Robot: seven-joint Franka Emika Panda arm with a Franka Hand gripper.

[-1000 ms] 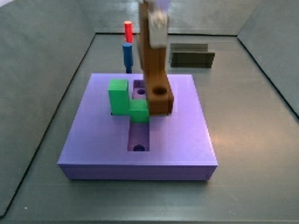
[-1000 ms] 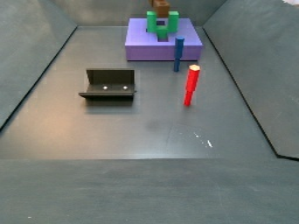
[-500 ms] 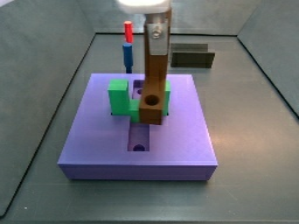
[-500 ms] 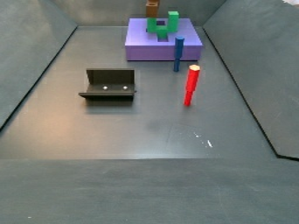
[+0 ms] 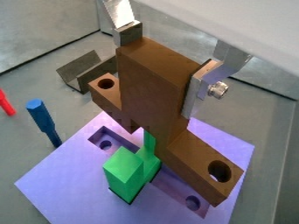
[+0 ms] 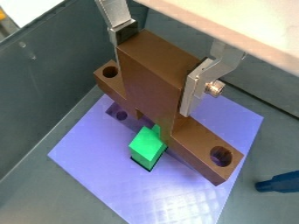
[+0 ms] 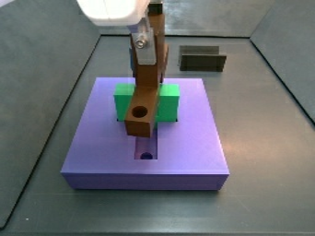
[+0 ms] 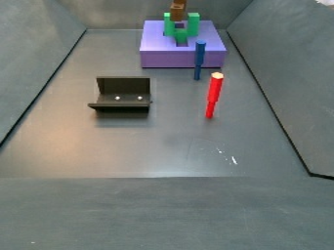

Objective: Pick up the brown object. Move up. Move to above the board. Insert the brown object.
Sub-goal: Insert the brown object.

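My gripper [image 7: 147, 41] is shut on the brown object [image 7: 144, 92], an orange-brown upside-down T with a round hole in each arm, and holds it upright over the groove of the purple board [image 7: 185, 152]. Its lower end is close to the groove; I cannot tell if it touches. Both wrist views show the silver fingers [image 5: 212, 77] [image 6: 198, 83] clamped on the brown object [image 5: 158, 87] [image 6: 158, 83] above the board [image 5: 65, 185] [image 6: 105, 166]. In a side view the gripper is out of frame and the brown object [image 8: 182, 8] stands over the far board [image 8: 163, 54].
A green U-shaped block [image 7: 124, 103] [image 8: 183, 27] [image 5: 131, 171] [image 6: 147, 144] sits in the board across the groove. A blue peg [image 8: 200, 61] [image 5: 45, 121] and a red peg [image 8: 214, 95] stand on the floor beside the board. The dark fixture [image 8: 121, 94] [image 7: 204, 60] stands apart.
The gripper has turned the brown object so its narrow side faces a side view, and has shifted it a little left over the groove.
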